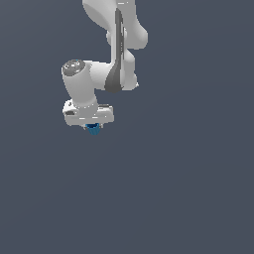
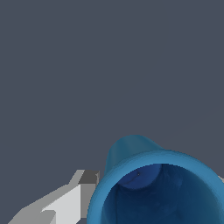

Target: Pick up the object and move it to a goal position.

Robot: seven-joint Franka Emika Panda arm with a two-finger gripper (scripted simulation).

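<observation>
The object is a small bright-blue cup point(image 1: 93, 129) sitting right under the white hand of my gripper point(image 1: 93, 127) in the exterior view, much narrower than the hand. In the wrist view the blue cup point(image 2: 153, 183) fills the near part of the picture, its open mouth facing the camera and its inside darker. One grey-white finger point(image 2: 72, 199) presses against its side, and a sliver of the other finger shows at the opposite rim. The jaws stand closed on the cup. No goal marker shows in either view.
The white arm point(image 1: 111, 44) reaches down from the top of the exterior view. Around it there is only a uniform dark grey-blue surface point(image 1: 188, 188), with no other objects or edges visible.
</observation>
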